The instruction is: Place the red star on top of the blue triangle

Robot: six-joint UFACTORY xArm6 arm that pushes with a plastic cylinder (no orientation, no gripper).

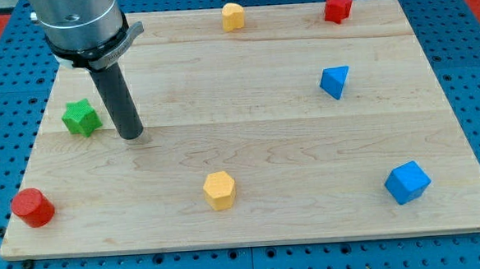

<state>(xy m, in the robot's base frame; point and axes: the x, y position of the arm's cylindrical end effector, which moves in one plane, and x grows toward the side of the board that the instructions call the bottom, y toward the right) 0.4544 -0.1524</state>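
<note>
The red star (337, 7) sits near the view's top right edge of the wooden board. The blue triangle (334, 82) lies below it, toward the view's right, well apart from it. My tip (131, 136) rests on the board at the view's left, just right of the green star (81, 118). The tip is far from both the red star and the blue triangle.
A yellow block (233, 16) sits at the view's top centre. A yellow hexagon (220, 190) lies at bottom centre. A blue cube (407, 182) is at bottom right. A red cylinder (33, 207) is at the bottom left corner. The wooden board (248, 134) lies on a blue pegboard.
</note>
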